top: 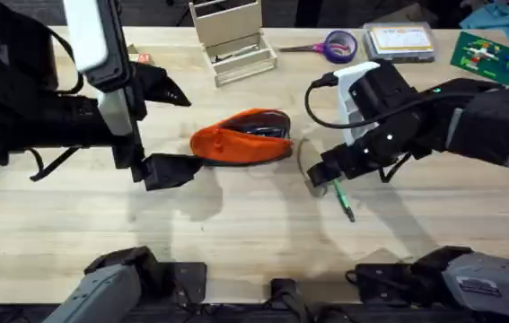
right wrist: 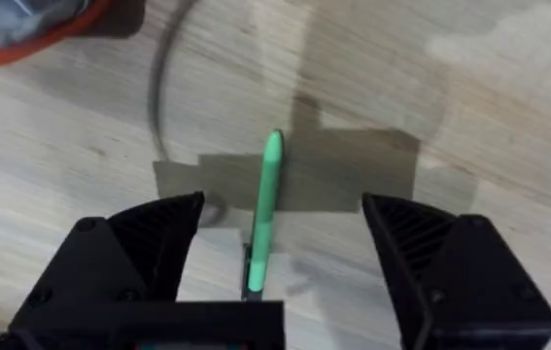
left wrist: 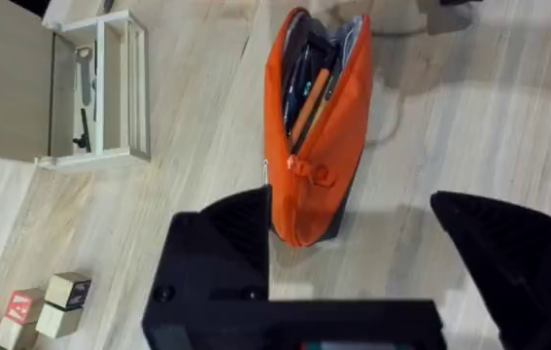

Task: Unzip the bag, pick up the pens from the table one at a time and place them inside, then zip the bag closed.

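Observation:
The orange bag (top: 241,136) lies mid-table with its zipper open and dark contents showing inside (left wrist: 319,126); its orange pull tab (left wrist: 309,173) hangs near the end closest to my left gripper. My left gripper (top: 182,130) is open at the bag's left end, its fingers well above the table. A thin green pen (top: 342,199) lies on the table (top: 236,233) to the right of the bag. My right gripper (top: 335,175) hovers over it, open, with the pen (right wrist: 267,209) between its spread fingers (right wrist: 139,253).
A wooden organiser (top: 236,40) stands at the back centre. Purple-handled scissors (top: 330,45), a clear box (top: 400,40) and a green card (top: 483,52) sit at the back right. Small wooden blocks (left wrist: 47,301) lie far left. A thin grey curved line (right wrist: 158,87) is beside the pen.

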Robot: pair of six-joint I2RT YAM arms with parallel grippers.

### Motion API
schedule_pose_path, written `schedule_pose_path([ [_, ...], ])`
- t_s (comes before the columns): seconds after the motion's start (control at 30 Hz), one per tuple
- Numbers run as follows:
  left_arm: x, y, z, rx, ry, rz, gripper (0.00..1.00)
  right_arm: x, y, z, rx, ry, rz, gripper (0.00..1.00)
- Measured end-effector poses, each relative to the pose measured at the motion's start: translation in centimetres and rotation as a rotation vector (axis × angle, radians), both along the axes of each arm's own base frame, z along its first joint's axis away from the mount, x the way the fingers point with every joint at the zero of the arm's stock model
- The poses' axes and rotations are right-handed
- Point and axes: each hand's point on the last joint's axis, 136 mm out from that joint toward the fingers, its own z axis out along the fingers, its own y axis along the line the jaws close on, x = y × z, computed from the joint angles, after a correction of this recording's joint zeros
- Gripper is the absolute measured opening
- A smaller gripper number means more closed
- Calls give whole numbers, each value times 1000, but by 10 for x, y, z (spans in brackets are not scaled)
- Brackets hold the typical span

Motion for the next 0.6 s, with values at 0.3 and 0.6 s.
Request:
schedule_pose_path([
  [0.3,0,0,0,0,0,0,993,1,1,0,2,-6,4,994],
  [0.6,0,0,0,0,0,0,994,1,6,-6,-66,-25,75,995],
])
